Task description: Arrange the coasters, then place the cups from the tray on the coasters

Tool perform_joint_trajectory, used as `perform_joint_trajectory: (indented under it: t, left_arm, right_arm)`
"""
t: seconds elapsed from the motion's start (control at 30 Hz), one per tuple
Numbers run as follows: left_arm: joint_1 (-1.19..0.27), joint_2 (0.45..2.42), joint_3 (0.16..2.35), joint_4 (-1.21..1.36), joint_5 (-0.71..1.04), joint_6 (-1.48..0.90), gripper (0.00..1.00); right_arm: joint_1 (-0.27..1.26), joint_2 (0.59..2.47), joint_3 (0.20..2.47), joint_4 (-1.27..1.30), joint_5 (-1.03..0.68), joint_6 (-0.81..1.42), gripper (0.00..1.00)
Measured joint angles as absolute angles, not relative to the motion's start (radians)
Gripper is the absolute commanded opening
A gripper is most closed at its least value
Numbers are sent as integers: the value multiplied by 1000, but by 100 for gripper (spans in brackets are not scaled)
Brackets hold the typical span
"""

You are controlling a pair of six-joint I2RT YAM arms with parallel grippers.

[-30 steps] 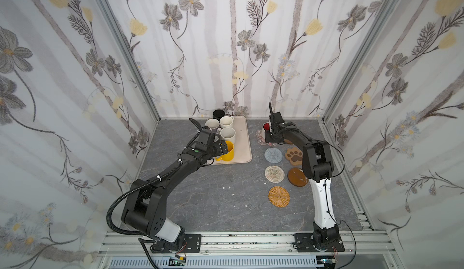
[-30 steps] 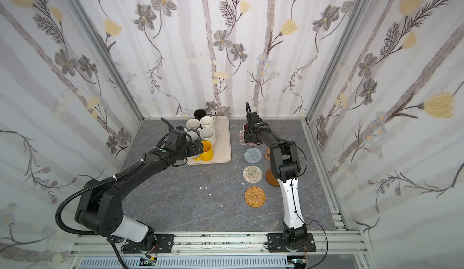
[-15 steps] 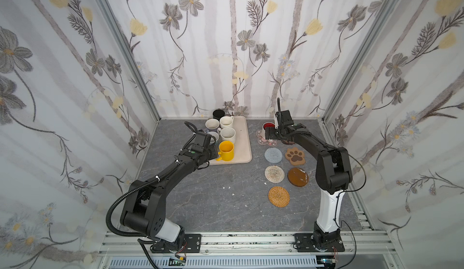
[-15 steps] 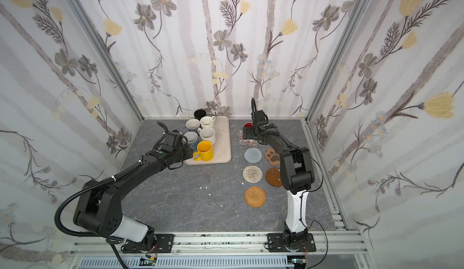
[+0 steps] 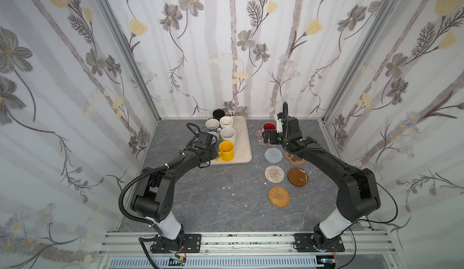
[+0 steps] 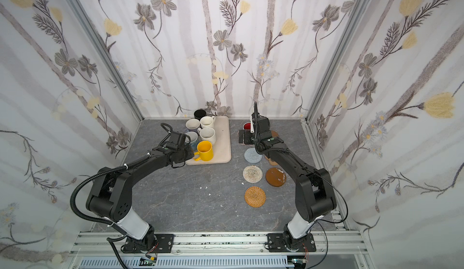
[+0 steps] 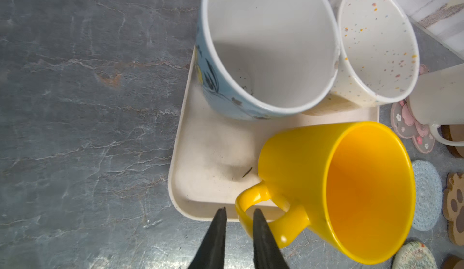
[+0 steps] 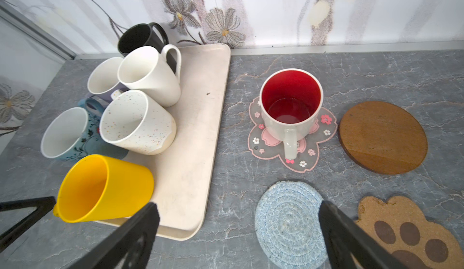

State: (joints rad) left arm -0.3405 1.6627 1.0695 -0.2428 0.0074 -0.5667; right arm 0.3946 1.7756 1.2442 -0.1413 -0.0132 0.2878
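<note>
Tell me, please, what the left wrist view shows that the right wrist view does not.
Only the left wrist view shows the handle of the yellow mug, straddled by the left gripper. Only the right wrist view shows the black mug and the open right gripper. Both show the tray, the speckled mug, the blue patterned mug and the flower coaster.

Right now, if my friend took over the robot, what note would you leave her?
Left claw straddles the handle of the yellow handled mug, nearly closed; firm grip unclear. Right claw open, hovering near the grey-blue woven coaster.
Done: white mug with red inside stands on the clear pink-flower coaster.
To do: six mugs at the beige rectangular tray need the six bare coasters.
</note>
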Motion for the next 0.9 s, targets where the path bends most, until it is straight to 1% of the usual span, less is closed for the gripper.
perform_joint_trajectory:
  t: [0.23, 0.9]
  left_arm:
    - [-367, 1680, 1071, -242, -4, -585, 18]
    - [-570, 1707, 1005, -179, -47, -690, 16]
  right_arm:
    - [419, 1687, 1157, -123, -20, 294, 100]
    - [453, 1547, 1002, -92, -20, 307, 100]
